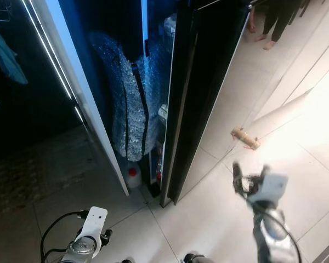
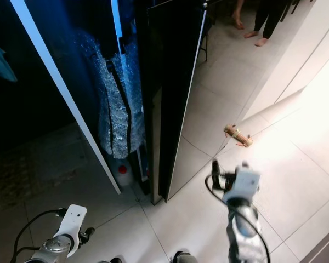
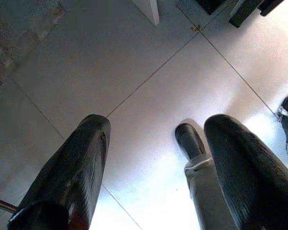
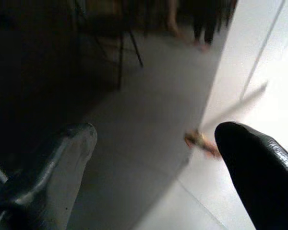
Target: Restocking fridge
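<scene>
The left gripper points down at the tiled floor, its two black fingers spread apart. Between them, at 5 o'clock, stands one of the robot's feet. A white door corner sits at 12 o'clock, a dark base at 1 o'clock.

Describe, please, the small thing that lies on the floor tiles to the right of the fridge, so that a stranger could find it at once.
Start from the tall black fridge standing open, then look right across the pale floor tiles toward the white wall. There, ahead of the raised right hand, lies a small tan cylinder-like object on its side. It is the one loose brownish thing on that stretch of tiles.
</scene>
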`<state>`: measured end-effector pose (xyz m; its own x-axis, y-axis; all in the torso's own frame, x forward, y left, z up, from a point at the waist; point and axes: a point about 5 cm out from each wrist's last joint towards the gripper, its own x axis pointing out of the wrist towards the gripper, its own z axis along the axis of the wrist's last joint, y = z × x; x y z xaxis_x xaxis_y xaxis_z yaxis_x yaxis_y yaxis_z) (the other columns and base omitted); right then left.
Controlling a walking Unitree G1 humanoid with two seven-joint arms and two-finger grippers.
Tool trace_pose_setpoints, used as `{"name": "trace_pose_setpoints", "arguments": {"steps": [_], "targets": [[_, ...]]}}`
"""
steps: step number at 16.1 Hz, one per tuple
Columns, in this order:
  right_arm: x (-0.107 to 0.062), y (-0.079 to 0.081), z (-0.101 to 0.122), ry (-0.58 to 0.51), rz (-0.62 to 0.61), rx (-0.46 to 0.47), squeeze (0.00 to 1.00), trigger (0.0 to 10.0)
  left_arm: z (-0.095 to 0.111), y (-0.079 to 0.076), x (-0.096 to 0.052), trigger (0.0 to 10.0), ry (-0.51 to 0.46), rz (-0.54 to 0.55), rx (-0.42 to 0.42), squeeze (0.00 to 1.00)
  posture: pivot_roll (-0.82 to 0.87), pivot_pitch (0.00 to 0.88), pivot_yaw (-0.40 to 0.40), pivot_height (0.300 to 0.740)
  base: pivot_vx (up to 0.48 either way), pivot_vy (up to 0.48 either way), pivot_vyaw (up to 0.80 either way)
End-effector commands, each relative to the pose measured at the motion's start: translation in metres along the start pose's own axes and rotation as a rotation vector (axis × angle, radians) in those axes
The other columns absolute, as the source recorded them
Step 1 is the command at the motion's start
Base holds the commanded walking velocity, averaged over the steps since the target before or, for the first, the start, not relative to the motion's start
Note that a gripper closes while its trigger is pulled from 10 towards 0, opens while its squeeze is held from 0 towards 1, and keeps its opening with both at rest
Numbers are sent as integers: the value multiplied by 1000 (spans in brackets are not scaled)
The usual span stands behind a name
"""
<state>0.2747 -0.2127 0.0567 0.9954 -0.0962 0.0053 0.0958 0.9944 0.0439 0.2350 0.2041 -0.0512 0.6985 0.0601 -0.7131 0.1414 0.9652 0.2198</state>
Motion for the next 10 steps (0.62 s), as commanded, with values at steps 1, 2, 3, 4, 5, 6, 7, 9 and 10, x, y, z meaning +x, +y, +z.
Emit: {"name": "trace_pose_setpoints", "arguments": {"steps": [1,2,3,4,5,6,7,9,10], "targets": [[-2,-5,3,3,-1,0,0,10000,-10,0,-2,10000,32,-1,-5,0,-186,189,-22,740,0,0,0],[-4,-11,3,12,-17,-7,0,10000,-11,0,-2,10000,31,1,-7,0,-189,184,-22,740,0,0,0],[-7,-15,-1,32,-30,-13,0,10000,-10,1,-2,10000,31,2,-7,0,-186,190,-22,740,0,0,0],[-10,-20,-4,48,-39,-8,0,10000,-10,2,-2,10000,29,6,-10,0,-186,189,-23,740,0,0,0],[-10,-20,-3,52,-33,-6,0,10000,-9,2,-2,10000,28,7,-10,0,-186,191,-22,740,0,0,0],[-10,-19,-1,49,-26,-4,0,10000,-9,3,-2,10000,27,8,-9,0,-187,190,-21,740,0,0,0],[-9,-17,1,44,-14,2,0,10000,-9,3,-2,10000,28,10,-8,0,-187,193,-21,740,0,0,0],[-8,-16,3,47,-5,5,0,10000,-10,4,-2,10000,27,11,-9,0,-183,196,-21,740,0,0,0],[-8,-16,4,47,3,9,0,10000,-10,4,-2,10000,27,11,-9,0,-185,198,-21,740,0,0,0]]}}
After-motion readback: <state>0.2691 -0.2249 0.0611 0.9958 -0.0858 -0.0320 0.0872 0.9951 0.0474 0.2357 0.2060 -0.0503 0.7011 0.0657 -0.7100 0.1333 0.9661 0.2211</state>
